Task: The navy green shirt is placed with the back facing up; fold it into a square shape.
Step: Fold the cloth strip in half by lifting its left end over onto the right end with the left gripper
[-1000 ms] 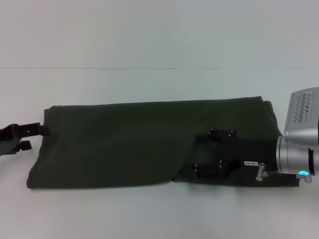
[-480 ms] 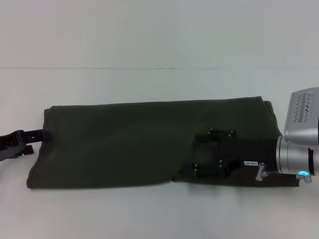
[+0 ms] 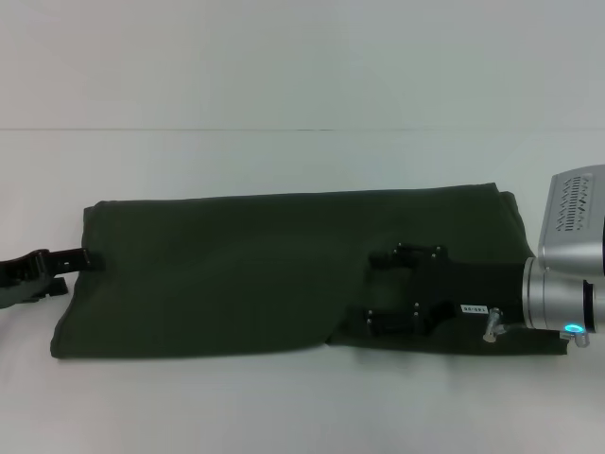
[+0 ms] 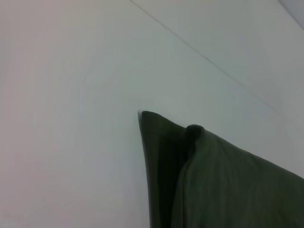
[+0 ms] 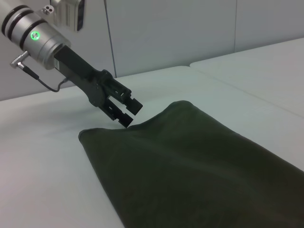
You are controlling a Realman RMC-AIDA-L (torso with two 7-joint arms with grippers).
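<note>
The navy green shirt [image 3: 236, 274] lies on the white table, folded into one long dark olive band running left to right, plain side up. My left gripper [image 3: 76, 269] is at the band's left end, open, its upper finger touching the cloth's edge. The right wrist view shows the same gripper [image 5: 129, 113] with a gap between its fingers at the shirt's [image 5: 190, 161] raised corner. My right gripper [image 3: 371, 288] is open and low over the band's right part. The left wrist view shows only the shirt's corner [image 4: 223, 185], with a small bump in the cloth.
The white table [image 3: 284, 397] extends all round the shirt, with a seam line [image 3: 284, 130] across it at the back. The right arm's silver wrist [image 3: 567, 274] reaches in from the right edge.
My left gripper has moved slightly down and in against the shirt's left edge. The right gripper has barely shifted, and the shirt lies as before.
</note>
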